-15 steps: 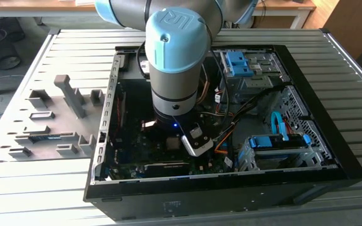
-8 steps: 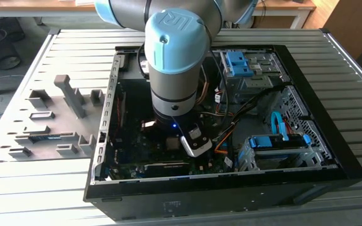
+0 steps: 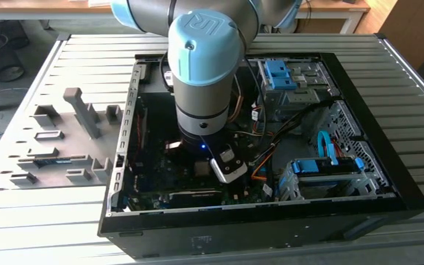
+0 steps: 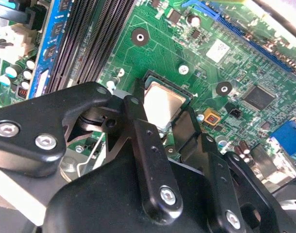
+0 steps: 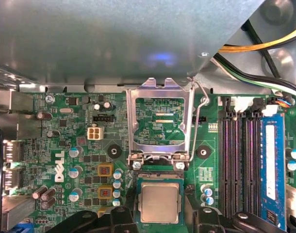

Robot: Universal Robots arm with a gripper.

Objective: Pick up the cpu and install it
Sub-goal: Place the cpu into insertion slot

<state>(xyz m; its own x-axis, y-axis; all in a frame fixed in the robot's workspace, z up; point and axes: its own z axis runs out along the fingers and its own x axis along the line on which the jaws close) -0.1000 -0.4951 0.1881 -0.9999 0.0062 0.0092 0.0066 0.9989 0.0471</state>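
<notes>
I'm hanging down inside the computer case (image 3: 271, 232), on its 9 o'clock side in the exterior view. The grey parts tray (image 3: 17, 146) is sitting further out at 9 o'clock on the table.

The cpu (image 5: 160, 203) is lying flat in its socket on the green motherboard (image 5: 75, 145), so I'm calling the pick-up and the placing pretty much done. The metal clamp frame (image 5: 132, 121) over the socket is standing flipped open, so the locking-down part isn't done yet.

My gripper (image 4: 160, 114) is straddling the cpu, but honestly I can't tell if it's squeezing the chip or just sitting loose around it. The contact spots are getting lost behind the black gripper body. One edge of the cpu is being covered too, so I'm only guessing it's fully seated.
</notes>
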